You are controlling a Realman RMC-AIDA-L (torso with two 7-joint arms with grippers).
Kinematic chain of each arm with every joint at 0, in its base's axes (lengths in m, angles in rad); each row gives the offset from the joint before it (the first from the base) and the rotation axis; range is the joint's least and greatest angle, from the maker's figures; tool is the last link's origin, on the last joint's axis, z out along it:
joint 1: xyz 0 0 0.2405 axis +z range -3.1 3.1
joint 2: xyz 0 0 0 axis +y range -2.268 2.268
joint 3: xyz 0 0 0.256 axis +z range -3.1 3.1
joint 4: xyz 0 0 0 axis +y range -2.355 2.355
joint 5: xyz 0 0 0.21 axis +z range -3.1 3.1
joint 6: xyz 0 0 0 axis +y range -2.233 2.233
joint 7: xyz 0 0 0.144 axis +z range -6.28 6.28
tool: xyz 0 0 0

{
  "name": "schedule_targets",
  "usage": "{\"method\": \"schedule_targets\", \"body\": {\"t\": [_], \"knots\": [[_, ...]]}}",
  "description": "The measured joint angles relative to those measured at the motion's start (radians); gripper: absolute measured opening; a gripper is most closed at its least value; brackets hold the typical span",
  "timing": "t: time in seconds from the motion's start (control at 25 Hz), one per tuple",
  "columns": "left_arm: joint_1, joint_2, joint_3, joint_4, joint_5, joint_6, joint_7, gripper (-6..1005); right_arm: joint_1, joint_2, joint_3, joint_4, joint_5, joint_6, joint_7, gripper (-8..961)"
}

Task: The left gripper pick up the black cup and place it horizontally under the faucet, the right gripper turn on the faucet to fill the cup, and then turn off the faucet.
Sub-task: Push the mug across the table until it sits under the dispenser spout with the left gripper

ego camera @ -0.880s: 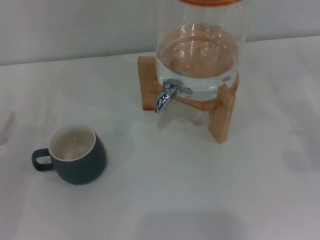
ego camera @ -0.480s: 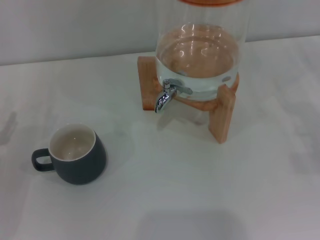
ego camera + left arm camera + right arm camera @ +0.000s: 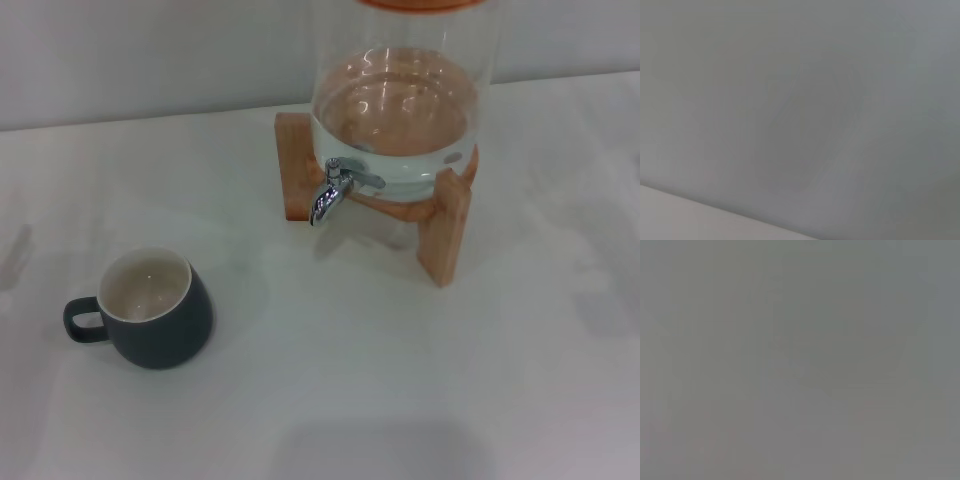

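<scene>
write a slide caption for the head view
Empty black cup stands upright on the white table, left of and nearer than the faucet of the water-filled glass dispenser; neither claw in view.

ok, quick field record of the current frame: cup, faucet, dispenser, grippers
black cup: upright on the white table, robot's left, handle pointing left, empty
faucet: no water running, nothing beneath it
glass water dispenser: on wooden stand, partly filled
cup vs faucet: apart, cup nearer the robot
left gripper: not in view
right gripper: not in view
</scene>
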Motion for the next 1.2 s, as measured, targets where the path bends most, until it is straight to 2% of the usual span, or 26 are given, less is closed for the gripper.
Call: {"method": "schedule_targets", "body": {"t": [0.28,0.68,0.84,1.2], "knots": [[0.001,-0.001,0.003,-0.001,0.000,-0.007,0.000,783,-0.012,0.021,0.020,-0.026,0.003,0.000,-0.011,810],[-0.004,-0.002,0.013,-0.003,0.039,-0.010,-0.046,782,-0.014,0.023,0.019,-0.028,-0.003,-0.002,-0.012,810],[-0.009,-0.007,0.020,-0.039,0.034,-0.037,0.008,781,-0.010,0.026,0.019,-0.028,-0.001,-0.004,-0.020,810],[0.013,-0.013,0.023,-0.131,-0.054,-0.224,0.216,779,-0.009,0.026,0.019,-0.028,0.004,-0.004,-0.024,810]]}}
